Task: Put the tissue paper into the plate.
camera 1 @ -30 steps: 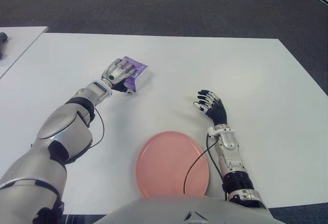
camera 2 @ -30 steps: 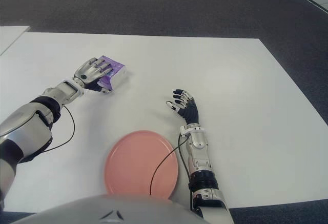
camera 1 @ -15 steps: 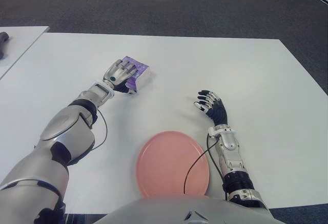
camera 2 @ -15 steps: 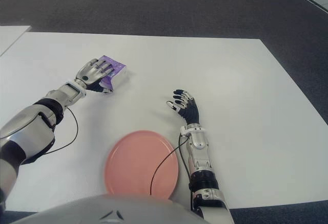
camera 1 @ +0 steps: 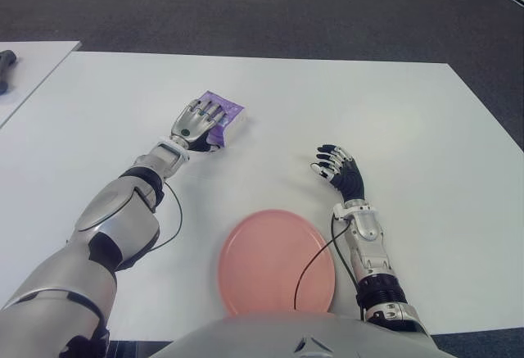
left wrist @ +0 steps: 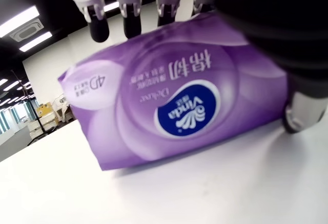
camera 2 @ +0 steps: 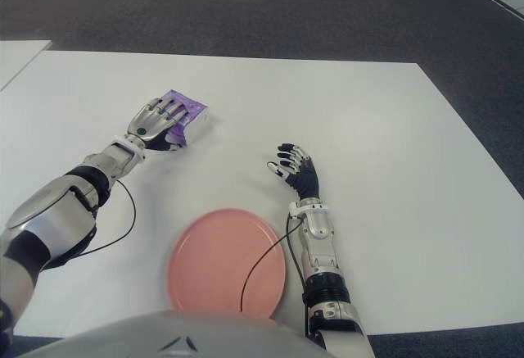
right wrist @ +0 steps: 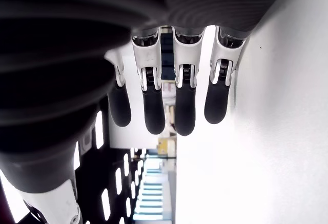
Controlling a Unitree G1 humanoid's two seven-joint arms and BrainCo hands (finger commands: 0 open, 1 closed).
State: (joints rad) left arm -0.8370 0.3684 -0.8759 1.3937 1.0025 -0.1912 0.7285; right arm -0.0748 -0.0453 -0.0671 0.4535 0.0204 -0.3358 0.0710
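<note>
— Where is the tissue pack (camera 1: 221,115)?

— On the white table (camera 1: 344,104), on the robot's left side and toward the far half. It is a purple soft pack with a white end, lying flat, well apart from the plate (camera 1: 274,261).

— Who has hold of it?

— The left hand (camera 1: 199,123) lies over its top. In the left wrist view the fingers (left wrist: 96,14) reach down over the far edge of the pack (left wrist: 174,101), and a dark part of the hand presses its near corner. So the hand is clasped around the pack, which touches the table along its lower edge.

— Anything written on it?

— Yes. A blue oval badge reads "Vinda", with smaller script beside it that looks like "Deluxe". There are large white Chinese characters, and "4D" near one end. The finer print is too small to read.

— And the plate?

— Pink, round, bare, close to the robot's body at the near edge of the table. A thin black cable (camera 1: 315,261) crosses its right rim.

— What lies between pack and plate?

— Only bare table.

— The other hand?

— The right hand (camera 1: 336,169) shows just right of the plate and a little beyond it, fingers loosely spread, gripping nothing. Its wrist view shows four dark fingertips (right wrist: 154,111) hanging free beside the table.

— Anything else around?

— Dark carpet (camera 1: 246,6) beyond the table, and the corner of a second white table (camera 1: 33,59) at far left with a small dark object (camera 1: 4,70) on it.
</note>
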